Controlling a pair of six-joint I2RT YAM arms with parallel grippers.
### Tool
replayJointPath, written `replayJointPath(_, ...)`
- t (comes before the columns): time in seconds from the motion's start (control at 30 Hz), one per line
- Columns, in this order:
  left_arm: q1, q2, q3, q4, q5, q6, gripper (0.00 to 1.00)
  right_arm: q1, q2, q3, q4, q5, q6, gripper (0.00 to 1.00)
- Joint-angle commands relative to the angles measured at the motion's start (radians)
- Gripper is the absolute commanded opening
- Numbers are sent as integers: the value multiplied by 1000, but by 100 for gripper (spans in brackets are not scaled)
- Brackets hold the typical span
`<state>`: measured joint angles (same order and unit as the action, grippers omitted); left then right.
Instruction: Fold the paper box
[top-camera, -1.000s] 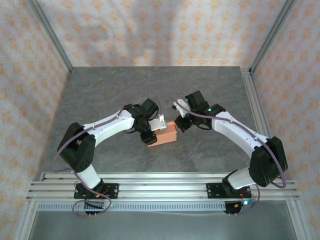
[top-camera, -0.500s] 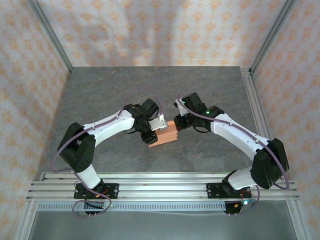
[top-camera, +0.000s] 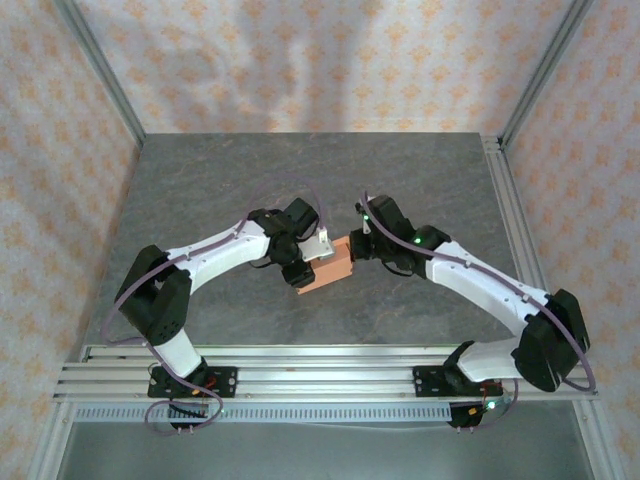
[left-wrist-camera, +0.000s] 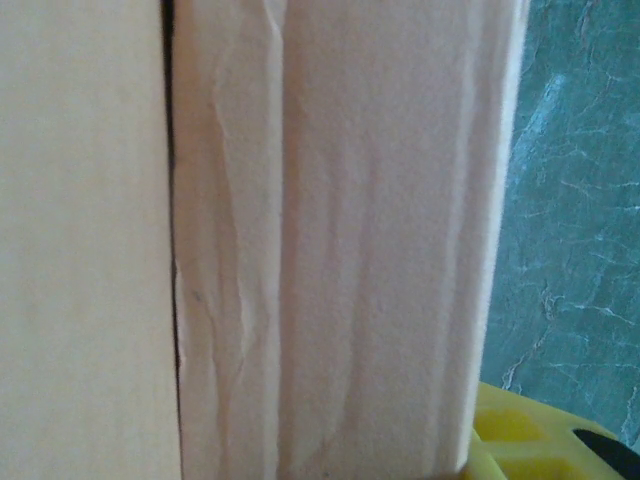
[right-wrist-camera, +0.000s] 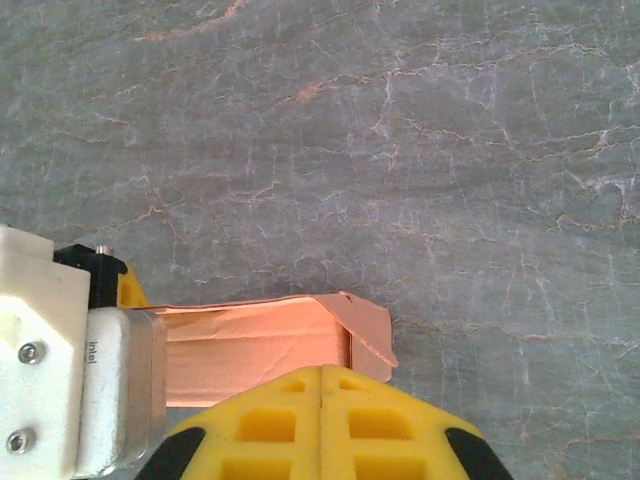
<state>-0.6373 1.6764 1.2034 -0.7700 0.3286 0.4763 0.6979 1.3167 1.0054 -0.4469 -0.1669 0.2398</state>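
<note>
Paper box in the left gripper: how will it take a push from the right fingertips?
Probably crushes easily: the paper box wall shows creases. Likely light and floppy: it looks like thin card, with one end flap standing open. A push from the shut right gripper would probably dent it rather than slide it.
</note>
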Motion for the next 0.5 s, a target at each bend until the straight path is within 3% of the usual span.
replayJointPath(0.0, -10, -13, -19, -46, -36, -11, 47, 5, -33, -39, 84, 19, -23, 0)
replayJointPath(0.17, -10, -20, -24, -48, -32, -4, 47, -10, -53, 2, 23, 24, -192, 30)
replayJointPath(0.33, -10, -26, -16, -45, -23, 0, 50, -88, -60, -18, -3, -198, -402, 37)
replayJointPath(0.47, -10, -35, -19, -43, -12, 1, 51, -132, -50, -8, 11, -282, -483, 38)
